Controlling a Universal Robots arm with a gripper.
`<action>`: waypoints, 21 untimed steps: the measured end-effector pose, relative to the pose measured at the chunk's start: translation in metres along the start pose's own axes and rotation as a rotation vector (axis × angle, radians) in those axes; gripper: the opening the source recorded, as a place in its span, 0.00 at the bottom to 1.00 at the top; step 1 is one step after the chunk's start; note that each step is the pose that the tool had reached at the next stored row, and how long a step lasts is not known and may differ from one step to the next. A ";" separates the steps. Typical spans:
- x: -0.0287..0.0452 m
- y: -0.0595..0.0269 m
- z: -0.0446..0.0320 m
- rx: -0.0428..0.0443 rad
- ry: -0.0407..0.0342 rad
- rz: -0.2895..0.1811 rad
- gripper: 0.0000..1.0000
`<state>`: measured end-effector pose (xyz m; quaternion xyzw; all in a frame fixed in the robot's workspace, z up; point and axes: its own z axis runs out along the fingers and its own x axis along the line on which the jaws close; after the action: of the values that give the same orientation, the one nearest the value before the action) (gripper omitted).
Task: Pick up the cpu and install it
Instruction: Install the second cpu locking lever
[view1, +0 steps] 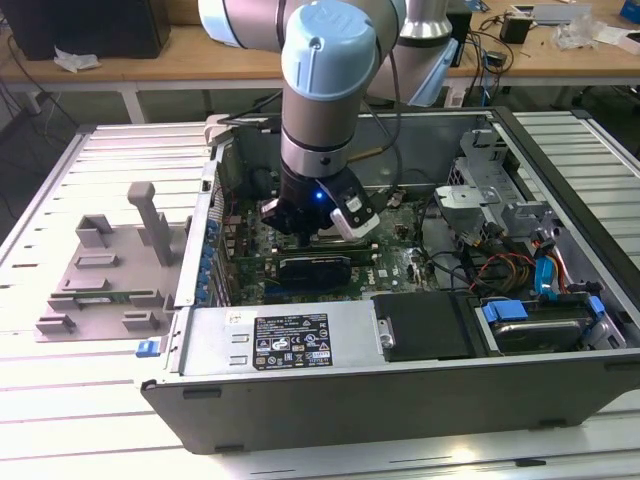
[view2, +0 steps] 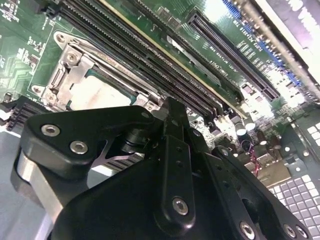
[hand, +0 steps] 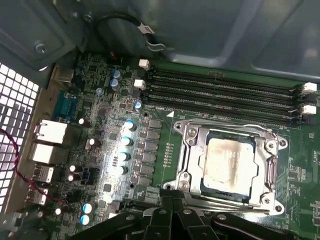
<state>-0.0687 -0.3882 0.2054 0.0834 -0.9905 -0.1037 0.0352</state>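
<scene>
Both wrist views: cpu (hand: 229, 165) (view2: 98, 93) seated in socket (hand: 190, 131) | exterior: hidden

open space above socket frame (hand: 227, 165) — memory slots (hand: 225, 95) alongside, case wall (hand: 200, 30) beyond

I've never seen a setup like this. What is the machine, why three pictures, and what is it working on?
The machine is a robot arm, grey with pale blue caps, reaching down into an open computer case that lies on a slatted metal table. The exterior view comes from a camera off the arm and takes in the whole scene. Both wrist views come from cameras riding near the arm's end, looking at the green circuit board inside the case. The black linkage in those views is the pincer, the part that grasps. In both wrist views the cpu, a flat silver-grey square, sits in its metal-framed socket on the board, and the pincer hovers close beside it. The pincer is shut and holds nothing. A grey plastic tray rests on the table beside the case.
</scene>
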 end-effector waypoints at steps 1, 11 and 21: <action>0.0002 -0.0001 0.0009 -0.0005 0.0000 0.000 0.11; 0.0023 -0.0011 0.0075 -0.0312 -0.0054 -0.002 0.11; 0.0032 0.0041 -0.0169 -0.0310 -0.0053 -0.002 0.11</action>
<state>-0.0710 -0.3883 0.2230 0.0835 -0.9888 -0.1193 0.0337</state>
